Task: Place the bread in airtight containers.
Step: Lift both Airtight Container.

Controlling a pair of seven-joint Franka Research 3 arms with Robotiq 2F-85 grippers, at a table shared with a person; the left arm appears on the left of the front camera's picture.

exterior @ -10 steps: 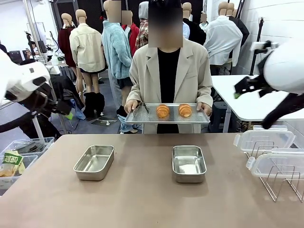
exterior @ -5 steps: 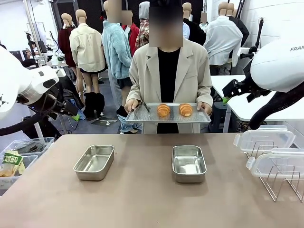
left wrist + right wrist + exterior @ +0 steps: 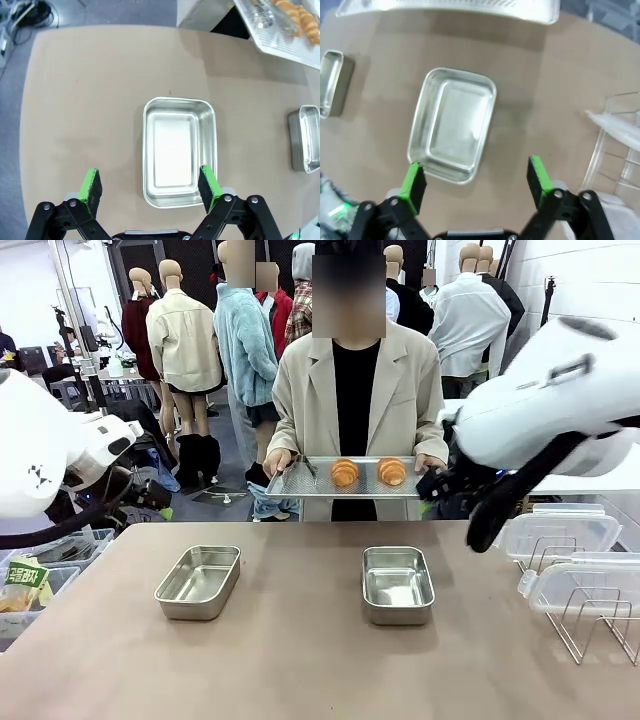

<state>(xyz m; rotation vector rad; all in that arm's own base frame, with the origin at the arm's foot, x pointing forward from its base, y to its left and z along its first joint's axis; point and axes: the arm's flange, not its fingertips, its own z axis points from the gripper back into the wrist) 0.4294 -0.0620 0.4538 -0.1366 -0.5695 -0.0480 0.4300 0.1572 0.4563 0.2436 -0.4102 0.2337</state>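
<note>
Nearest the camera in the front view, the brown table (image 3: pixel 300 670) carries two lidless, empty steel tins set well apart: the left tin (image 3: pixel 198 581) at lower left of centre and the right tin (image 3: pixel 397 584) just right of centre. At the right edge a wire rack (image 3: pixel 592 628) holds two clear snap lids, an upper lid (image 3: pixel 556 533) and a lower lid (image 3: pixel 585 586).

The left gripper (image 3: pixel 150 185) is spread wide with nothing between its green pads; in its wrist view it is above the table, with the left tin in the middle of the frame. The right gripper (image 3: pixel 475 175) is likewise spread wide and holds nothing, with the right tin at centre-left of its wrist view. In the front view it sits at middle right, close to the tray's right end.

Beyond the far table edge a person (image 3: pixel 355 390) stands holding a perforated tray (image 3: pixel 300 482) by both ends. The bread is on it: the left roll (image 3: pixel 344 473) and the right roll (image 3: pixel 391 471) lie side by side, apart, at upper centre of the frame.
</note>
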